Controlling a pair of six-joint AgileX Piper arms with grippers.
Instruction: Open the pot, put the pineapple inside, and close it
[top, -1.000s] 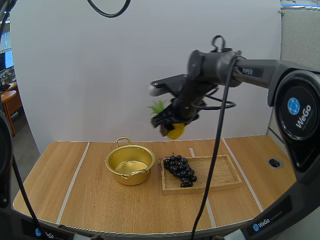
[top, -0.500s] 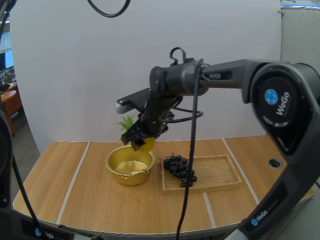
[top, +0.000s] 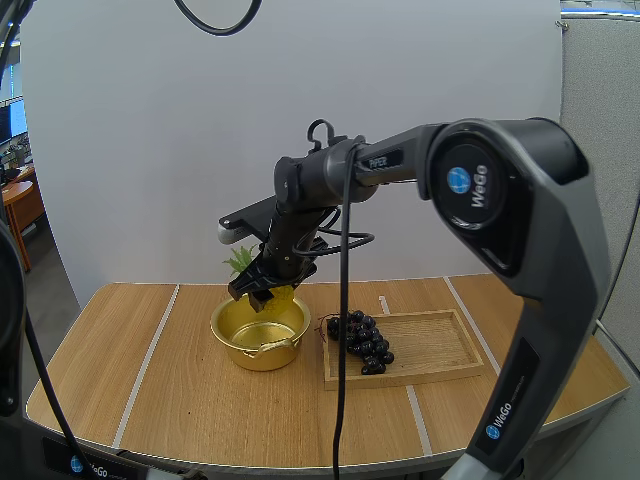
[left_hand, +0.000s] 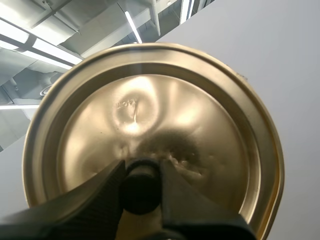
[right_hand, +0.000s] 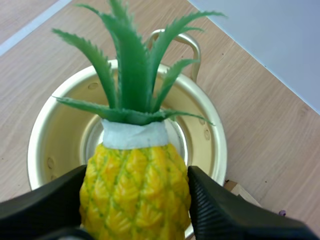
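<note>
Right gripper (right_hand: 135, 202): clamped on the pineapple (right_hand: 134, 175), gripping both its flanks.
Location of pineapple: hung directly over the mouth of the open pot (top: 262, 356).
Left gripper (left_hand: 141, 190): pinched the lid (left_hand: 150, 110) by its black knob (left_hand: 141, 176).
Surroundings: grapes (top: 362, 342) lay on the wooden tray (top: 445, 352) beside the pot.

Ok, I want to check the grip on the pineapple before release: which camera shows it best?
The right wrist view: the pineapple sits close, its yellow body pinched in the right pincer, leaves over the open pot. The high view shows it small, partly behind that pincer. The left wrist view shows the lid.
</note>
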